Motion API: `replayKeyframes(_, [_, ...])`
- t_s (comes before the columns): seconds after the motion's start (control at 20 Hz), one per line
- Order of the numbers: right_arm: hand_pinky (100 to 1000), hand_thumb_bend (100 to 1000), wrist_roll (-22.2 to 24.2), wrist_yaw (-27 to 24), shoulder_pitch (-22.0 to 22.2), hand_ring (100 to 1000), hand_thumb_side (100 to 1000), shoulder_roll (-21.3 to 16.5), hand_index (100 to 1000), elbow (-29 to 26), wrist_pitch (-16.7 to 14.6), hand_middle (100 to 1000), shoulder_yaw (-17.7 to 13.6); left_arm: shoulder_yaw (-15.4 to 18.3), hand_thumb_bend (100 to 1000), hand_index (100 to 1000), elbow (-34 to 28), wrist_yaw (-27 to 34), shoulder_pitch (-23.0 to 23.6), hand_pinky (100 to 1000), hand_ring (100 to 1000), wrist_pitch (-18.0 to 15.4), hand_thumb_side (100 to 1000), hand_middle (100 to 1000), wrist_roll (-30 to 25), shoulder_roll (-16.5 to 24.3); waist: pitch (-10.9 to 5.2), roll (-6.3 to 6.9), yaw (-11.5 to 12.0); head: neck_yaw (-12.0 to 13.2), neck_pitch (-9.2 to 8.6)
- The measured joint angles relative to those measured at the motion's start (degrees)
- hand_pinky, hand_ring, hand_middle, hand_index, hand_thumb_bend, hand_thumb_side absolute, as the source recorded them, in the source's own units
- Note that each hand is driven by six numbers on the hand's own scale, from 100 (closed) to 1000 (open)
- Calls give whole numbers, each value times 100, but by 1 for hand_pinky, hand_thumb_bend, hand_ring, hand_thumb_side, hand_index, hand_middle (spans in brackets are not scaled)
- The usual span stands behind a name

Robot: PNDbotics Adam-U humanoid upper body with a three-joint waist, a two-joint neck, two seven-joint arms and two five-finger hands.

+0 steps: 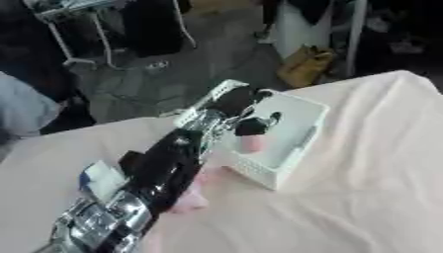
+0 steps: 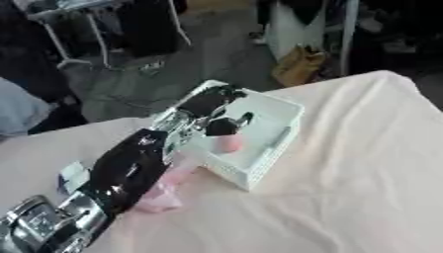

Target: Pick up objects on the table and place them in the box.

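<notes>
My left arm reaches from the lower left up to the white box [image 1: 298, 148] on the pale tablecloth. My left hand [image 1: 235, 103] hangs over the box's inside with its fingers [image 1: 252, 126] open. A small pink object [image 1: 251, 143] sits right under those fingers, let go, inside the box walls. Whether it rests on the box floor I cannot tell. A second pink object [image 2: 162, 195] lies on the cloth beside my forearm, partly hidden by it. My right hand shows in neither view.
A small blue and white object [image 1: 97, 179] lies on the cloth left of my forearm. The table's far edge runs just behind the box. Beyond it on the floor stand a metal rack [image 1: 73, 29] and a tan bag [image 1: 304, 65].
</notes>
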Motion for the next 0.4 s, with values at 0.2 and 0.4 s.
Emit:
replayKeyframes(0.2, [850,100,1,1,128,931,744,-59,839,0,6,839,-3,-262,349,1000,-997,469,-66,1000,1000,124,1000,1000,-112,447,-3,74,182,-51,151])
replayKeyframes(0.4, [850,100,-19,10,245,931,744,-177,839,0,16,839,-36,-544,239,1000,-2769,1184,225,874,983,491,1000,1000,-394,1303,-7,77,334,-51,300])
